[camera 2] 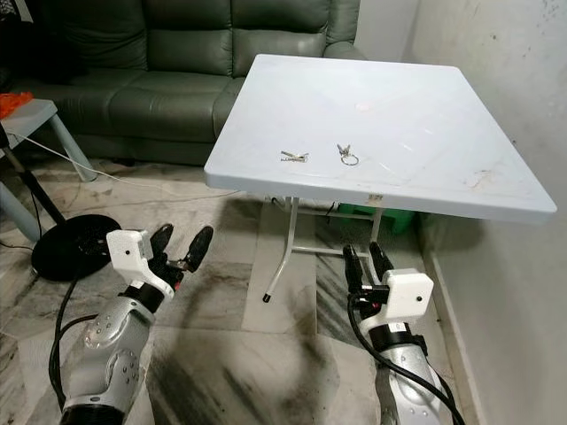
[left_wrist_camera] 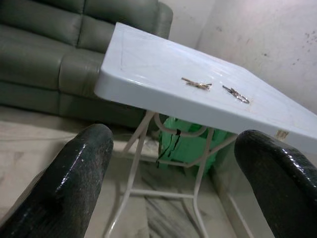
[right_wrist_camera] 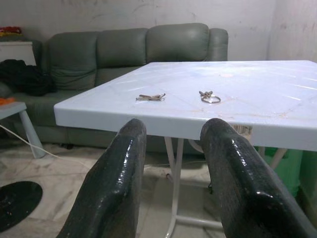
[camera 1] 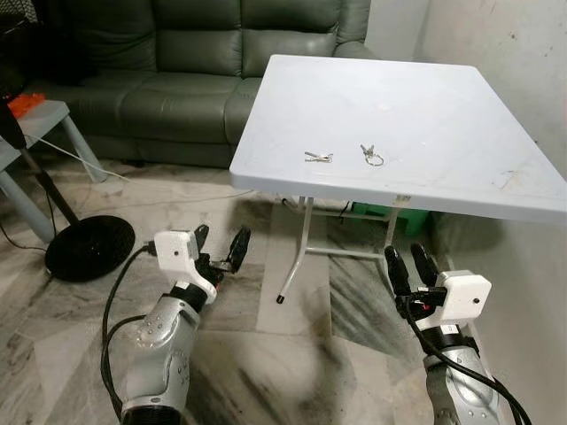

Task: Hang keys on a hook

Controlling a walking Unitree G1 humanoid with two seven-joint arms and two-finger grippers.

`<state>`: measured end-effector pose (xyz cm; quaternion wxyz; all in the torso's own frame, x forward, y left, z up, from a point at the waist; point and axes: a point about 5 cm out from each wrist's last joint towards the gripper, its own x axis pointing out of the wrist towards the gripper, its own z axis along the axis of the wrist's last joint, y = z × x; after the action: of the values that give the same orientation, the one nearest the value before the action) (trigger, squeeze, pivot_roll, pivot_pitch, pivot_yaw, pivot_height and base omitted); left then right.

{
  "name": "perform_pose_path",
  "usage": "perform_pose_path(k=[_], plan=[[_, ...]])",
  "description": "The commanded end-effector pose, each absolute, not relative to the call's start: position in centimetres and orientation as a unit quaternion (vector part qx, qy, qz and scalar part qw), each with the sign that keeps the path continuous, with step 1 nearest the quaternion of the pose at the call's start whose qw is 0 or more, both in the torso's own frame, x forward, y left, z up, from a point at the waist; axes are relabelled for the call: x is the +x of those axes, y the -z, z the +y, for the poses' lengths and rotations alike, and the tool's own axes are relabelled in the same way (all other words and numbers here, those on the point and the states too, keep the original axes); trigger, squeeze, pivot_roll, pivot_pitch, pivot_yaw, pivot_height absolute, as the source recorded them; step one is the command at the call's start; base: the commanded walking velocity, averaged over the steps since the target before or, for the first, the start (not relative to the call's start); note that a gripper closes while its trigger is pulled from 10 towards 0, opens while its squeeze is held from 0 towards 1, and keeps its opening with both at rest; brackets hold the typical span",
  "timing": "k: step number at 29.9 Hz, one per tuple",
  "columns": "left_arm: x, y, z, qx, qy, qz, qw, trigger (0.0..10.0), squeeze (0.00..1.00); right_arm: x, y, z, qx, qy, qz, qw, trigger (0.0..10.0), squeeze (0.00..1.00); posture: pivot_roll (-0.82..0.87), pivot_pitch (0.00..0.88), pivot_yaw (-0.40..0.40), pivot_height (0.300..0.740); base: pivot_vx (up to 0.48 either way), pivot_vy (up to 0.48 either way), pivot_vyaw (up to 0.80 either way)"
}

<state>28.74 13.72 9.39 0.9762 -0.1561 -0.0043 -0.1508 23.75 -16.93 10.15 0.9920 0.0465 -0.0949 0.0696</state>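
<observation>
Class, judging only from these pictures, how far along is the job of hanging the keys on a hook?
Nothing looks done: both key sets, the plain keys and the keys on a ring, lie near the white table's front edge. In hand: nothing; the left gripper and right gripper are in front of the table, jaws open. Left: grasping, carrying, hanging. I can't see a hook.

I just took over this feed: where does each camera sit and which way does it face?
Left and right eye views: on the head, looking forward and down at the white table; both arms show, left pincer and right pincer.
Left wrist view: along its open fingers, forward and slightly down at the table.
Right wrist view: between its fingers, level with the tabletop.
Shared: two key sets.
</observation>
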Motion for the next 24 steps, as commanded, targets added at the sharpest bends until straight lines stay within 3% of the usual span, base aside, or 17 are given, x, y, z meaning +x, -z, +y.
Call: perform_pose_path(k=[1,9,10,24], plan=[[29.03,-9.99,13.45,-0.159,0.146,-0.007,0.976,10.0,0.00,24.05,-10.94,-16.64,0.046,-0.076,-0.103,0.991,10.0,0.00,-0.06,0.003,-0.020,0.740,0.000,0.000,0.00],[29.35,-10.25,13.23,-0.148,0.142,-0.002,0.979,10.0,0.00,24.60,-11.35,-17.08,0.039,-0.078,-0.107,0.990,10.0,0.00,-0.05,0.000,-0.030,0.740,0.000,0.000,0.00],[29.42,-10.23,13.29,-0.146,0.141,-0.001,0.979,10.0,0.00,24.68,-11.29,-17.16,0.044,-0.081,-0.103,0.990,10.0,1.00,-0.05,0.000,-0.033,0.740,0.000,0.000,0.00],[29.70,-10.25,13.21,-0.139,0.139,0.002,0.980,10.0,0.00,24.95,-11.17,-17.24,0.041,-0.098,-0.093,0.990,10.0,1.00,-0.03,0.000,-0.044,0.740,0.000,0.000,0.00]])
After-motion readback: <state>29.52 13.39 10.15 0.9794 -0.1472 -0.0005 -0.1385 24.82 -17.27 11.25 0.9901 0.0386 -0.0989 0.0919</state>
